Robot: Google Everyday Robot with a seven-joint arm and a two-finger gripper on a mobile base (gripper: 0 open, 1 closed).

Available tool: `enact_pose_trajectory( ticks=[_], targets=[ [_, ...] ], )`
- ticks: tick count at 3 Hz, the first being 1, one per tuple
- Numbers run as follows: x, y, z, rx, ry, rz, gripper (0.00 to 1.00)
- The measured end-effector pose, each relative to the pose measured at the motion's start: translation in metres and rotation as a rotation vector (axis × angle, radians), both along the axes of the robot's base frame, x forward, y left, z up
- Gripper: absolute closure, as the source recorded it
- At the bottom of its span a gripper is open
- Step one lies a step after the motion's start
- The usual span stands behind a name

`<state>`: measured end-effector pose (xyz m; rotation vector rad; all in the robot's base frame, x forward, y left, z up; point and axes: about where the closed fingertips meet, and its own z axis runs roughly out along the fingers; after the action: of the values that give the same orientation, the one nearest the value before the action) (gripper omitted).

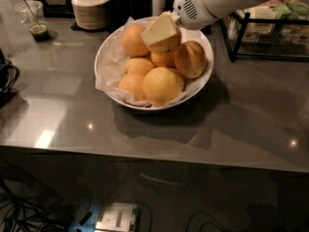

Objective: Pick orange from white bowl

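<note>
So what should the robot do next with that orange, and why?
Probably lift slowly straight up. The gripper holds an orange above the others in the white bowl, and the other oranges lie below it, so a sideways pull could knock them.

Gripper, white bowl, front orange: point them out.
gripper [163, 34], camera view, pale tip above the bowl's back.
white bowl [99, 62], camera view, left rim.
front orange [162, 84], camera view, peel centre.
</note>
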<state>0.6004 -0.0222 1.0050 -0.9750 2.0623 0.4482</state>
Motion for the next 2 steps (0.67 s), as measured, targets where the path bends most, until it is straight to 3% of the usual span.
enact_pose_trajectory(
  ticks=[1, 2],
  targets=[
    [0.008, 0.000, 0.014, 0.167, 0.000, 0.167, 1.00],
    [-0.009, 0.010, 0.057, 0.352, -0.080, 0.404, 1.00]
  ],
)
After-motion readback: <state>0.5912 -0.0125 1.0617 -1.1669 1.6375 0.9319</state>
